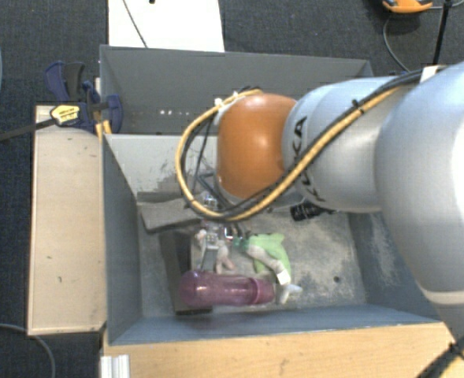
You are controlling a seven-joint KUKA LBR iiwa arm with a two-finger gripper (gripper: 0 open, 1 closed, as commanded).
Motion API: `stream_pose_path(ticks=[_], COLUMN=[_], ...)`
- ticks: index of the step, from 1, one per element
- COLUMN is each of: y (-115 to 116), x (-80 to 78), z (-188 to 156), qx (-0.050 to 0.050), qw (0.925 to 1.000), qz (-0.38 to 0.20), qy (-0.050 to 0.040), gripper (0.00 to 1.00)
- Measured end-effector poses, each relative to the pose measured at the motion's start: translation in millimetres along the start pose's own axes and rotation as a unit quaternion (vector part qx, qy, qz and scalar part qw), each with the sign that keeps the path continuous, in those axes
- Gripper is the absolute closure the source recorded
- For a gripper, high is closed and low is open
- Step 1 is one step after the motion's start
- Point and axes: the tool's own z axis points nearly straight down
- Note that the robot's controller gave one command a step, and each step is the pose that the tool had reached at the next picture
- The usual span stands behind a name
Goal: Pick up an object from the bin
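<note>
BIN PICK: A grey KUKA arm [389, 156] is reaching in from the right over a grey metal bin [125, 235]. Its orange wrist cover [251, 144] is hanging above the middle of the bin, and a yellow cable [186, 152] is looping around the cover's left side. Below the cover, the tool [213, 242] is pointing down toward the bin floor, close to the front wall. It is sitting low among a small cluster of things, and whether it is apart or together cannot be told from this angle.

Just in front of the tool, a translucent purple bottle [224, 290] is lying on its side along the front wall, resting on the bin floor. A pale green object [267, 248] is lying just to the right of the tool, behind the bottle. A small white piece [283, 283] is lying just beside the bottle's right end. To the tool's left, a dark grey flat slab [165, 211] is lying near the left wall, and a darker strip is running from it toward the bottle's left end.
</note>
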Motion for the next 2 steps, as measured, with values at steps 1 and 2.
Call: stream_pose_path(ticks=[1,2], y=[-0.6,-13.5], x=[-8.5,27.1], z=[61.7,67.0], qx=[0.0,0.0], qw=[0.9985,0.9898], qz=[0.055,0.142], qy=[-0.0001,-0.0005], gripper=[0.0,1.0])
